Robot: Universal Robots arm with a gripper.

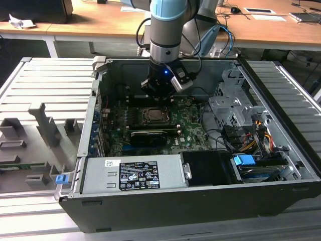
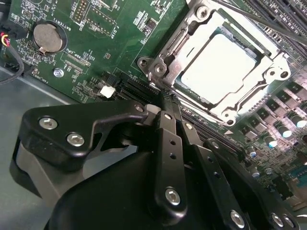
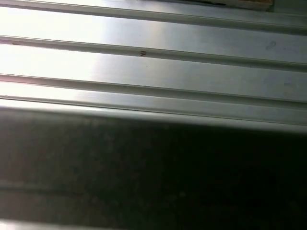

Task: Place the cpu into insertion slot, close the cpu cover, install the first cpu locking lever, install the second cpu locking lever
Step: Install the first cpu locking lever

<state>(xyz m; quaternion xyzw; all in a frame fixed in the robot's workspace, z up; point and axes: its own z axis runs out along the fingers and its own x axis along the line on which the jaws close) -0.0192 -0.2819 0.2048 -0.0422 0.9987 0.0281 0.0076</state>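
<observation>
The gripper (image 2: 168,98) is hanging inside the open computer case (image 1: 281,201), just above the motherboard (image 1: 193,128) at the socket's edge. In the second wrist view its black fingers (image 2: 165,143) are lying pressed together with nothing between them. The cpu (image 2: 218,67) is sitting in the insertion slot (image 2: 165,72), with the cpu cover (image 2: 268,64) apparently lying flat around it, though glare is washing out detail. In the exterior view the power supply (image 1: 133,173) is sitting toward the front.
</observation>
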